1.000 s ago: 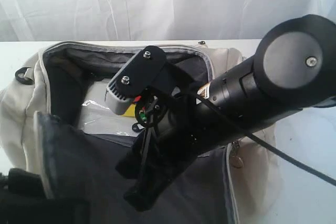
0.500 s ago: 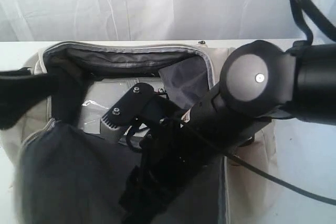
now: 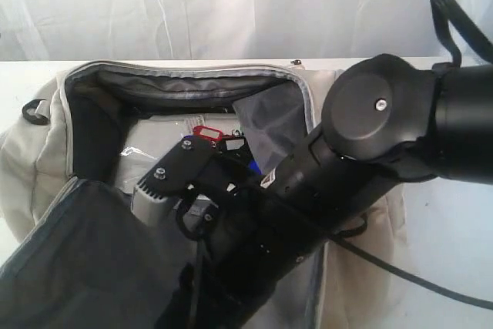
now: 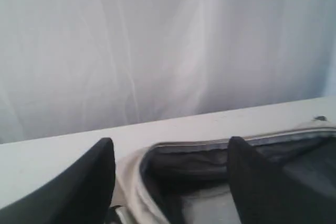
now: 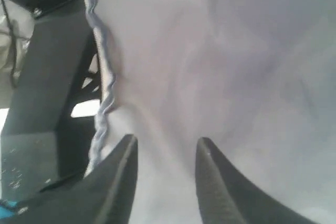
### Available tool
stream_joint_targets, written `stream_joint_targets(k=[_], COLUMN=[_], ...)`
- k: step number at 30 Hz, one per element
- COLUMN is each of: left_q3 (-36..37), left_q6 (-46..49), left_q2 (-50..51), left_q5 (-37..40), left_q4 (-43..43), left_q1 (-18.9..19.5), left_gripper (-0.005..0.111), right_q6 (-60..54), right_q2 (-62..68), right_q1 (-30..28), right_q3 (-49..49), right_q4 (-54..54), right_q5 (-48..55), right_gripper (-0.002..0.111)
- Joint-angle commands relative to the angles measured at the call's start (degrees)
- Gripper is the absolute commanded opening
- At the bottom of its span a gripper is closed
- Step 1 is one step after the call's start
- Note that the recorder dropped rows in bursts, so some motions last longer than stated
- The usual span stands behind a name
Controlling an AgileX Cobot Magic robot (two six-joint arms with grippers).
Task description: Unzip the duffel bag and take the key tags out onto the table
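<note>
Cream canvas fills the left of the exterior view, where the duffel bag (image 3: 31, 159) lies unzipped on the white surface (image 3: 462, 225). A dark D-ring (image 3: 32, 111) sits at its end, and its grey lining (image 3: 85, 260) is folded out toward the camera. The left end effector (image 4: 170, 187), seen only from its own wrist camera, hangs with its two dark fingers (image 4: 79, 187) spread wide and nothing between them. The bag's open rim lies below it and a white curtain (image 4: 157, 40) hangs behind. Near the middle of the main compartment, the key tags (image 3: 206, 134) lie by a clear plastic sleeve (image 3: 142, 156). A red tag is uppermost and a blue one sits just beside the black right arm (image 3: 370, 152), which crosses the bag's mouth from the right and reaches down over the near flap. The right end effector (image 5: 165, 182) appears in its wrist view with fingers parted by a modest gap, gripping nothing, over pale fabric (image 5: 220, 51) edged with zip tape.
</note>
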Motion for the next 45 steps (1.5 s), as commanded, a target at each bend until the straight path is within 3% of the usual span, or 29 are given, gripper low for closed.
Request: stream_joint_targets(k=[1,7,14,19,27,33,37,41,45], left_q3=[-0.5,-0.5,-0.1,2.5,7.5,9.2,9.2,9.2,10.5], left_q6=[3.2,3.5,10.6,22.2,45.8,62.8,70.5,80.0,91.1], left_q2=[-0.4,-5.1,-15.5,-21.2,-24.3,-24.3,-24.3,-24.3,-24.3], left_q5=[8.9,19.3,23.5,25.1,23.4,16.1,15.3,19.0,25.3], left_q4=[0.7,0.7,-1.0,-13.2,-42.4,-61.5,-65.2,-67.6,-78.6], left_q1=[0.1,0.1,0.1,0.1,0.1,0.1,0.1,0.1,0.1], left_gripper=[0.064,0.064,0.051,0.031,0.000,0.000,0.000,0.000,0.000], right_q6=[-1.6,-1.6,-1.7,-2.6,-5.3,-5.5,-5.5,-5.3,-5.2], right_q2=[-3.4,-5.0,-5.9,-9.7,-19.0,-25.0,-27.9,-30.0,-31.7], right_q1=[0.3,0.3,0.3,0.3,0.3,0.3,0.3,0.3,0.3], right_q3=[0.0,0.0,0.0,0.0,0.0,0.0,0.0,0.0,0.0], right_q4=[0.6,0.6,0.1,0.1,0.1,-0.7,-3.4,-3.4,-3.4], right_q5=[-11.9,-36.8,-47.4,-47.9,-44.6,-37.4,-34.9,-33.9,-33.8], right_gripper=[0.034,0.034,0.034,0.034,0.034,0.033,0.032,0.032,0.032])
